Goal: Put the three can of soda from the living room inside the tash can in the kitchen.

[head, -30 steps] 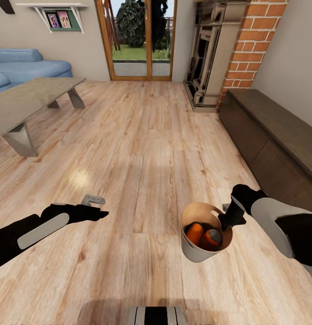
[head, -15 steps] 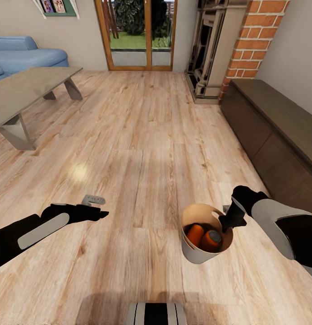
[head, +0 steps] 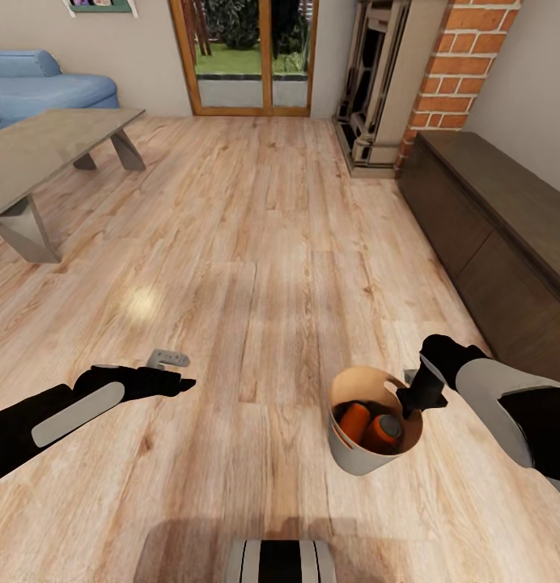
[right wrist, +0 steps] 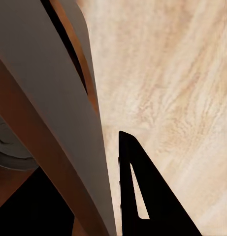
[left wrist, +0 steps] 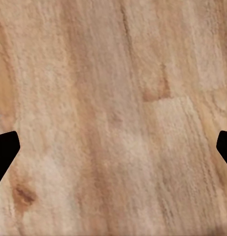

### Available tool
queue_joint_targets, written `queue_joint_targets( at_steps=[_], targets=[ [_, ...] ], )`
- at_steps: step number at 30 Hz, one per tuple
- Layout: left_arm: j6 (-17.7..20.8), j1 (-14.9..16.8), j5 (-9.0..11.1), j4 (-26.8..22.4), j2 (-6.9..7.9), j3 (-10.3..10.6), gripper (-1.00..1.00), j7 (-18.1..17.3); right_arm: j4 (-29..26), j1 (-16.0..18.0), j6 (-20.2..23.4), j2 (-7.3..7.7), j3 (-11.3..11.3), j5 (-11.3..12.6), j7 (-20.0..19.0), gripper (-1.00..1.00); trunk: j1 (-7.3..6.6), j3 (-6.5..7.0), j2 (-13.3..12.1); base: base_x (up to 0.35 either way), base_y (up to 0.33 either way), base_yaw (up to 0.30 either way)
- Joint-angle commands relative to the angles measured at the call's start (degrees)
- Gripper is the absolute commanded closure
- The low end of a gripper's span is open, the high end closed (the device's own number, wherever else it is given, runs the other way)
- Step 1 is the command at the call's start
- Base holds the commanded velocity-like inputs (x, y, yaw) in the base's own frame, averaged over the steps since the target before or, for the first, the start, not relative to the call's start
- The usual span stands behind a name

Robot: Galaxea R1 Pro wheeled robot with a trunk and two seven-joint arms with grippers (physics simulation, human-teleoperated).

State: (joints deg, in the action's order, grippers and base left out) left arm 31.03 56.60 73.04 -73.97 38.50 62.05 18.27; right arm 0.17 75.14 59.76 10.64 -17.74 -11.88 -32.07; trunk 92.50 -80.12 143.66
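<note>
The trash can (head: pixel 351 458), pale grey outside and tan inside, hangs low over the plank floor at lower right. My right gripper (head: pixel 415 400) is shut on its far rim; the right wrist view shows the bin's wall (right wrist: pixel 44 98) pinched beside one black finger (right wrist: pixel 152 206). Two orange soda cans lie inside, one tilted (head: pixel 354 421) and one showing its grey top (head: pixel 383 432). The dark blue can is hidden. My left gripper (head: pixel 183 382) hovers over bare floor at lower left, open, with its fingertips (left wrist: pixel 4 150) wide apart and nothing between them.
A long dark low cabinet (head: pixel 506 235) runs along the right wall, close to my right arm. The brick column (head: pixel 458 65) and a fireplace stand behind it. The grey coffee table (head: pixel 45 154) and blue sofa (head: pixel 45 85) are at far left. A glass door (head: pixel 243 53) lies straight ahead.
The whole picture has shifted, with the far room sliding upward, so the camera has moved. Both arms and the held bin keep nearly the same pose.
</note>
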Motion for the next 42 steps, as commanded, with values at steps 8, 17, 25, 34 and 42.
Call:
queue_joint_targets(
  at_steps=[8, 17, 25, 34, 42],
  targets=[
    [0.00, 0.00, 0.00, -0.21, 0.05, 0.00, -1.00, -0.05, 0.01, 0.01, 0.24, 0.03, 0.60, 0.80, -0.01, 1.00, 0.12, -1.10, 0.07, 0.000, 0.000, 0.000],
    [0.00, 0.00, 0.00, -0.37, 0.08, 0.00, -1.00, -0.16, 0.07, 0.01, 0.24, 0.14, 0.60, 0.73, -0.01, 1.00, 0.15, -1.33, 0.08, 0.000, 0.000, 0.000],
    [0.00, 0.00, 0.02, -0.24, 0.04, 0.00, -1.00, -0.16, 0.09, -0.08, 0.24, 0.14, 0.58, 0.71, -0.01, 1.00, 0.23, -1.99, 0.12, 0.000, 0.000, 0.000],
    [0.00, 0.00, 0.07, -0.40, 0.03, 0.00, -1.00, -0.24, 0.01, -0.65, 0.24, 0.09, 0.54, 0.72, -0.01, 1.00, 0.25, -2.21, 0.14, 0.000, 0.000, 0.000],
    [0.00, 0.00, 0.09, -0.35, 0.00, 0.00, -1.00, -0.25, -0.04, -0.69, 0.24, 0.08, 0.52, 0.71, 0.04, 1.00, 0.38, -3.32, 0.20, 0.000, 0.000, 0.000]
  ],
)
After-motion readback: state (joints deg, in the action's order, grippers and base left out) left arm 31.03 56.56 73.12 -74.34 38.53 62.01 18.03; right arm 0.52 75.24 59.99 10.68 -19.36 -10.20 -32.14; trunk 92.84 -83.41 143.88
